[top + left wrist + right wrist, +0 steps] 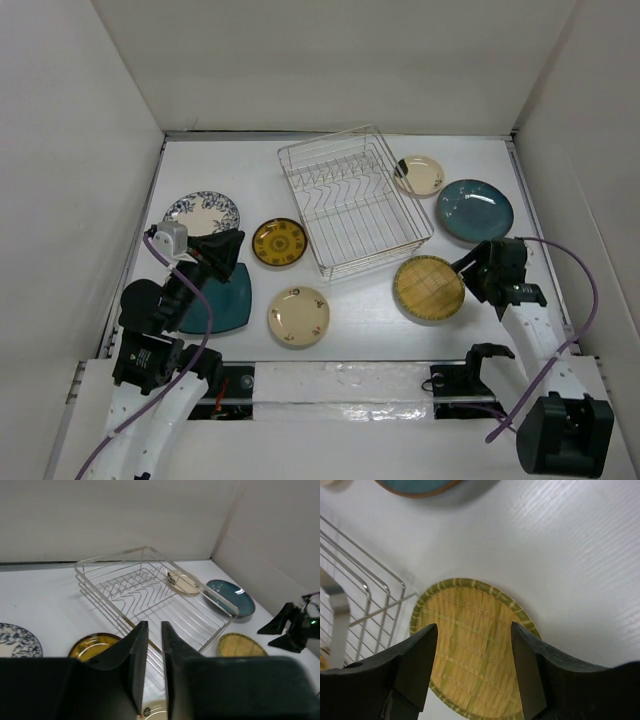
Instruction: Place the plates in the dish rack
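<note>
The silver wire dish rack (pixel 355 200) (pixel 150 587) stands mid-table with no plate in it. Around it lie the plates: blue-white floral (pixel 201 213), yellow patterned (pixel 279 242), squarish dark teal (pixel 225 300), cream with small flowers (pixel 298 316), tan grid-patterned (pixel 429 288) (pixel 470 655), round teal (pixel 474 210) and a small cream one (pixel 419 175). My left gripper (pixel 232 248) (pixel 154 625) hovers over the dark teal plate, slightly open and empty. My right gripper (pixel 468 270) (pixel 474 627) is open just above the tan plate's right part, with both fingertips over the plate.
White walls close the table in on the left, back and right. The rack's near right corner (pixel 365 595) sits close to the tan plate. The round teal plate (pixel 415 486) lies just beyond my right gripper.
</note>
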`<state>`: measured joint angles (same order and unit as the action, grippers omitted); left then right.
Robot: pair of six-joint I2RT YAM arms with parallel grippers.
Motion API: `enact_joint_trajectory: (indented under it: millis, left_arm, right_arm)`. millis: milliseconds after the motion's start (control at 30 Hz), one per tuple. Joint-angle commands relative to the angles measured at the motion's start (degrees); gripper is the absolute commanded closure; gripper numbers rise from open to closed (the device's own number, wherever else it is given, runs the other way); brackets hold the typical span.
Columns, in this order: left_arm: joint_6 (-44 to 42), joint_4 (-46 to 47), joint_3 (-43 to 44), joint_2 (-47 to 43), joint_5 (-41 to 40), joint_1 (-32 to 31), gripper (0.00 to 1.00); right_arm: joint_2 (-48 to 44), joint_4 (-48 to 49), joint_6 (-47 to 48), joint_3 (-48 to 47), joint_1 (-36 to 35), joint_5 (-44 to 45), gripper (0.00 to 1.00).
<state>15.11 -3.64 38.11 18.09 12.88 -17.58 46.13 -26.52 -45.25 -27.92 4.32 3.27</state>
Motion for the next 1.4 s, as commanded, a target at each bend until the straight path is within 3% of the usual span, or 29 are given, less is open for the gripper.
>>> enact_joint_trajectory:
  millis: [0, 100, 200, 300, 467, 533, 667, 800, 1033, 1167, 1367]
  left_arm:
    - [-0.09, 3.11, -0.14, 0.11, -0.49, -0.52, 0.83]
    - [0.00, 2.94, -0.14, -0.07, -0.84, -0.52, 0.58]
    - [0.00, 2.50, 0.04, -0.51, -0.93, -0.52, 0.53]
    - [-0.17, 2.50, 0.21, -0.68, -1.11, -0.52, 0.52]
    - [-0.35, 2.59, 0.21, -0.16, -1.02, -0.52, 0.52]
    - [-0.35, 2.50, 0.30, -0.51, -1.46, -0.52, 0.52]
    - [-0.35, 2.50, 0.30, -0.51, -1.63, -0.52, 0.52]
    - [-0.35, 2.23, 0.30, -0.77, -1.90, -0.52, 0.52]
    - [-0.35, 2.32, 0.39, -1.03, -2.07, -0.52, 0.52]
    - [-0.52, 2.32, 0.39, -1.30, -2.16, -0.52, 0.51]
    - [-0.35, 2.06, 0.30, -1.65, -2.60, -0.52, 0.51]
  right_arm:
    - [1.67, -2.04, 0.25, 1.38, 1.30, -6.77, 0.31]
    - [4.39, -3.61, -0.27, 0.07, 1.31, -5.83, 0.26]
    - [7.47, -7.13, 1.13, -4.83, 1.31, -1.19, 0.24]
    - [8.28, -8.11, 2.27, -7.41, 1.92, 1.40, 0.25]
    - [9.06, -4.33, 4.30, -8.11, 0.44, -2.73, 0.53]
    - [11.43, -3.63, 5.00, -8.46, -3.60, -6.49, 0.65]
    - [22.48, -1.78, 4.39, -9.69, -12.64, -9.34, 0.72]
    - [25.50, 1.56, 0.35, -8.82, -12.06, -6.88, 0.74]
    - [22.87, 3.22, -0.28, -7.41, -3.19, 3.66, 0.70]
    - [27.50, 12.28, 2.98, -7.23, 1.57, -2.91, 0.65]
    - [29.20, 12.03, 3.86, -11.89, 0.17, -2.57, 0.70]
